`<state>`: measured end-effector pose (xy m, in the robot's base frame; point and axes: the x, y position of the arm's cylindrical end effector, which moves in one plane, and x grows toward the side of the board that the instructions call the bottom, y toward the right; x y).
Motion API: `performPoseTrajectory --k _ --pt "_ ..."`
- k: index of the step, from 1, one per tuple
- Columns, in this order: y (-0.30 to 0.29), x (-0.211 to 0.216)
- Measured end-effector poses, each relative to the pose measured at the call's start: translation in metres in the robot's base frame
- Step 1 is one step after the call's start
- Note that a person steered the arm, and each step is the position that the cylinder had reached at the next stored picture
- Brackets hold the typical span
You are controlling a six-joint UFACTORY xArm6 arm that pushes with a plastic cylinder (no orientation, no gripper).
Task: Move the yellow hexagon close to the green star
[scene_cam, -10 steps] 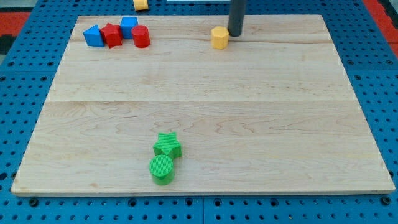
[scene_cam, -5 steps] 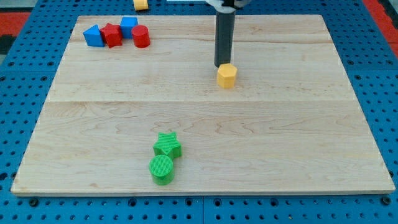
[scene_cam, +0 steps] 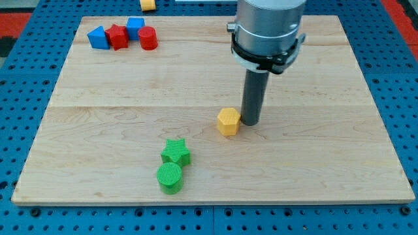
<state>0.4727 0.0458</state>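
The yellow hexagon [scene_cam: 228, 121] sits near the middle of the wooden board [scene_cam: 326, 150]. My tip [scene_cam: 251, 122] rests just to the hexagon's right, touching or nearly touching it. The green star [scene_cam: 176, 152] lies below and to the left of the hexagon, about a hexagon-and-a-half's width away. A green cylinder [scene_cam: 170, 177] sits directly below the star, touching it.
At the board's top left stand a blue triangle block [scene_cam: 98, 37], a red star-like block [scene_cam: 117, 36], a blue cube [scene_cam: 135, 27] and a red cylinder [scene_cam: 148, 38]. A yellow block [scene_cam: 148, 4] lies off the board at the view's top.
My tip has pushed the yellow hexagon from the board's top edge down towards the view's bottom and slightly left, closer to the green star. The arm body now shows in view.
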Motion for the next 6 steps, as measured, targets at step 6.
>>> performPoseTrajectory --k 6 --pt "-0.072 0.001"
